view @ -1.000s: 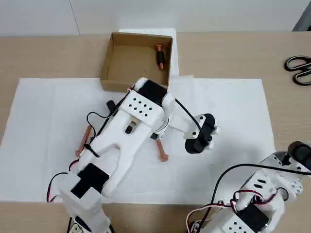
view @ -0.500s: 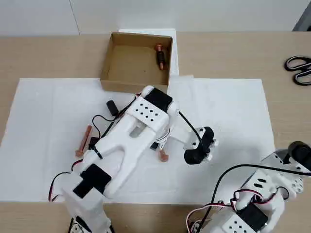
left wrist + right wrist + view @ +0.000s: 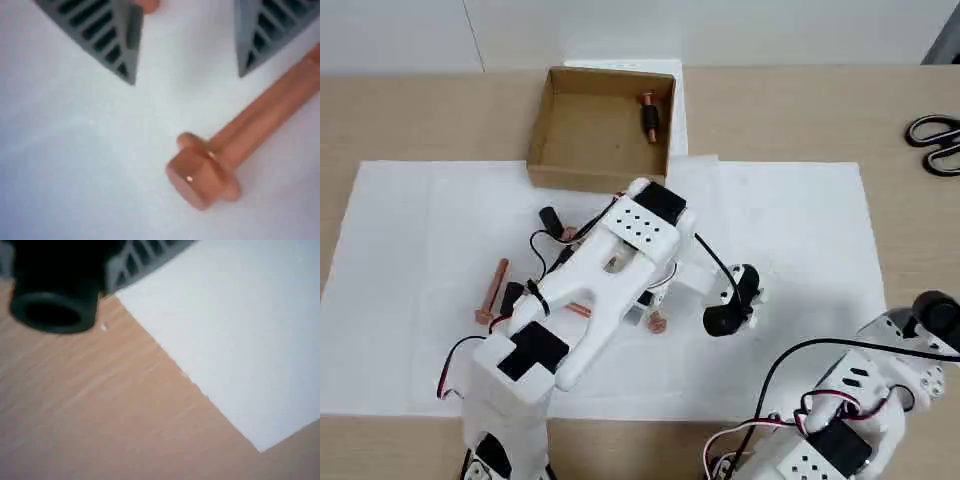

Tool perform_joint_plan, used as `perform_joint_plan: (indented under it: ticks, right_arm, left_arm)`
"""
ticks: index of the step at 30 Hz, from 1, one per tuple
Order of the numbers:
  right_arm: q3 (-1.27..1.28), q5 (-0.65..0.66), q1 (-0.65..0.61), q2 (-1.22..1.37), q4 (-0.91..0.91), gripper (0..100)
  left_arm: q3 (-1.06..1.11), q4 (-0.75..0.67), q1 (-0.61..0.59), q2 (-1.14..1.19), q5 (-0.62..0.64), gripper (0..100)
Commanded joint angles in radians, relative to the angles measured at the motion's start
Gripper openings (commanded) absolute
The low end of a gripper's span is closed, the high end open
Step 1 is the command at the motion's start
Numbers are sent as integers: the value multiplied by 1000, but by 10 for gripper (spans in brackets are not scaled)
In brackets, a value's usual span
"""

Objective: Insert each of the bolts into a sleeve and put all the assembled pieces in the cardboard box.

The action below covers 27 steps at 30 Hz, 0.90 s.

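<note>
Below the near wall of the cardboard box point(image 3: 582, 128), the left arm has swung a little further from the box than a second ago. Its forearm now lies more slantwise across the paper sheet point(image 3: 800, 230). This has uncovered a bolt shank point(image 3: 578, 310) that the arm hid before. The bolt point(image 3: 200, 175) under its wrist has kept its place, as have the second bolt point(image 3: 492, 292) and the loose sleeve point(image 3: 552, 218), both farther from the box corner. The right arm has not stirred.

The left arm stretches from its base at the table point(image 3: 800, 110) edge up toward the box, wrist bent downward. The left gripper point(image 3: 185, 72) hangs low over the sheet with its jaws wide apart. The bolt's hexagonal head lies just beyond the fingertips, and its shank runs past one finger, touched by neither.

The right arm sits folded, well away from the box, by the sheet's near right corner. The right gripper point(image 3: 75, 270) seems to be clamped on a black sleeve point(image 3: 52, 305), though only one finger shows beside it. One assembled piece point(image 3: 649, 117) lies inside the box against its side wall.
</note>
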Motion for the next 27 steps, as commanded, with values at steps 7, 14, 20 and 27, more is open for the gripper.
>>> perform_joint_plan:
  ticks: [7, 14, 20, 27]
  right_arm:
    - [-8, 2, 2, -10, -25, 4]
    - [-8, 2, 1, -10, -21, 4]
    - [-8, 0, 1, -10, -19, 4]
    - [-8, 0, 1, -10, -22, 4]
  left_arm:
    - [-44, -44, 0, 2, -393, 147]
    - [-44, -132, 15, 2, -396, 148]
    - [-44, -133, 29, 43, -399, 148]
    - [-44, -150, 43, 98, -399, 145]
